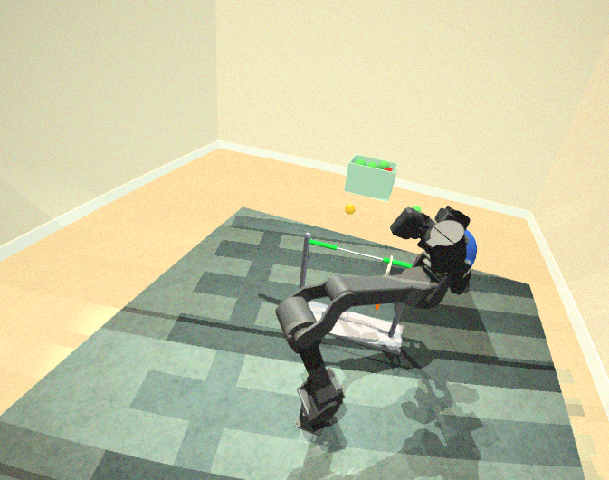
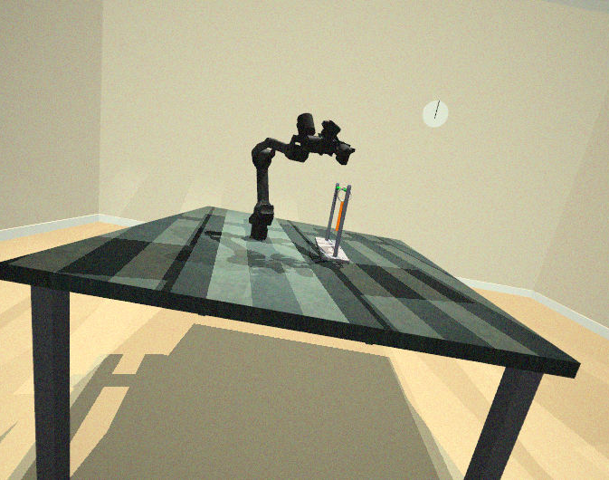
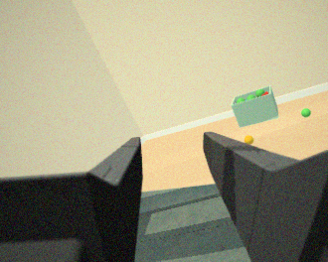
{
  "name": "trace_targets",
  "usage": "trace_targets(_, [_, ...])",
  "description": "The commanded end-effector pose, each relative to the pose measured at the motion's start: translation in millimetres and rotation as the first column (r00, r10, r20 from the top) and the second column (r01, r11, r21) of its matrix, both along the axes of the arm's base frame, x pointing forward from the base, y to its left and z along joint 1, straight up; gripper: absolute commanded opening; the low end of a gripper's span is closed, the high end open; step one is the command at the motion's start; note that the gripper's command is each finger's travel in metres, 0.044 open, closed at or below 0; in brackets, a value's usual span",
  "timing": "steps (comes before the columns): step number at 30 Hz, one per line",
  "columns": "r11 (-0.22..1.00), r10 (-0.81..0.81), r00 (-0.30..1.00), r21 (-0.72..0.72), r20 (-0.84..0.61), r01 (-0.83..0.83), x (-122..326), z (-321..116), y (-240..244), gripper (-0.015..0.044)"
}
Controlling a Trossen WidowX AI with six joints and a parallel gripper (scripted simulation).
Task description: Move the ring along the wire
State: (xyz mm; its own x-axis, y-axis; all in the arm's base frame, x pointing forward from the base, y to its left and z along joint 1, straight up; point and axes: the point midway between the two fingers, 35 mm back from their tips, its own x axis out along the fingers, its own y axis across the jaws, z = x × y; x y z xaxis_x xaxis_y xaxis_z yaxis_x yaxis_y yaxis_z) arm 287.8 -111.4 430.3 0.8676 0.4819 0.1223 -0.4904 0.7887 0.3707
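Near the right-hand post in the top view, a thin pale ring [image 1: 389, 267] [image 2: 338, 195] encircles the wire's near green section [image 1: 398, 263]; its straight orange handle [image 1: 376, 306] [image 2: 339, 216] hangs below, presumably drawn down by its weight. The dark grey near post [image 1: 394, 322] [image 2: 343, 222] and dark grey far post [image 1: 303, 263] [image 2: 332, 214] stand on a pale slab base [image 1: 396, 342] [image 2: 322, 247], keeping the wire raised so the handle can dangle. Black parallel-jaw gripper [image 1: 431, 217] [image 2: 349, 152] [image 3: 172, 143] is partly open, nothing between its fingers, held above and well apart from the handle. That height likely spares the thin grey wire [image 1: 360, 253] an accidental touch. Transfer not begun; lowering and lining up with the handle come next. Destination: far green section [image 1: 323, 244].
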Motion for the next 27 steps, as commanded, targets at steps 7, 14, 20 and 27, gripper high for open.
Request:
trace_targets(7, [0.993, -0.117, 0.993, -0.017, -0.030, 0.117, -7.3, -77.6, -13.7, 0.0160])
trace_targets(14, [0.979, -0.201, 0.976, -0.033, -0.080, 0.199, -19.9, -141.9, -17.8, 0.0160])
trace_targets(20, [0.964, -0.266, 0.955, -0.052, -0.132, 0.261, -35.4, -198.7, -14.4, 0.0160])
trace_targets(27, [0.945, -0.327, 0.924, -0.082, -0.197, 0.316, -56.8, -262.7, -1.9, 0.0160])
